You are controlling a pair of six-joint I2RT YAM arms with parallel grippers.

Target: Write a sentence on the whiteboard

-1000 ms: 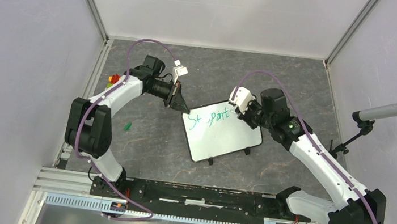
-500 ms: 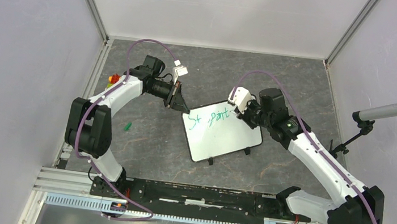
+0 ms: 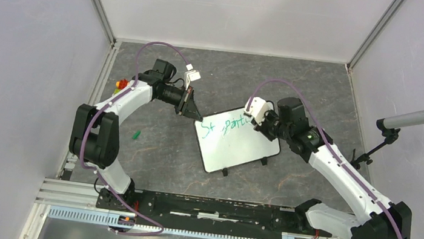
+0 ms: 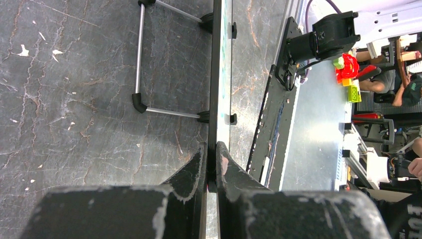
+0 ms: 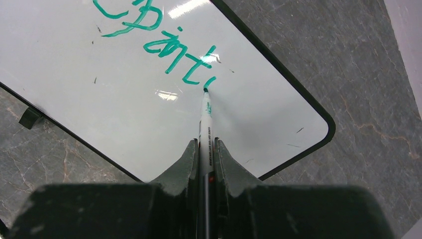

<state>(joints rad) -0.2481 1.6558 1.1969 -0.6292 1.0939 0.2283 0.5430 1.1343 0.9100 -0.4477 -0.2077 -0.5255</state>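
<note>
The whiteboard (image 3: 236,147) lies tilted on the grey table, with green words (image 3: 227,127) along its top line. My left gripper (image 3: 196,117) is shut on the board's upper left corner; in the left wrist view the board is a thin dark strip (image 4: 215,74) edge-on between the jaws of that gripper (image 4: 211,158). My right gripper (image 5: 204,149) is shut on a green marker (image 5: 205,127). The marker's tip touches the board (image 5: 278,119) at the end of the green writing (image 5: 184,55). In the top view the right gripper (image 3: 253,120) is over the board's upper right part.
A small green cap (image 3: 135,134) lies on the table left of the board. Coloured blocks (image 3: 121,84) sit by the left wall. A grey pole with a black clamp reaches in from the right. A black rail (image 3: 211,208) runs along the near edge.
My right gripper has shifted slightly down with the marker, adding a stroke at the end of the green writing. The left gripper and the board have not moved.
</note>
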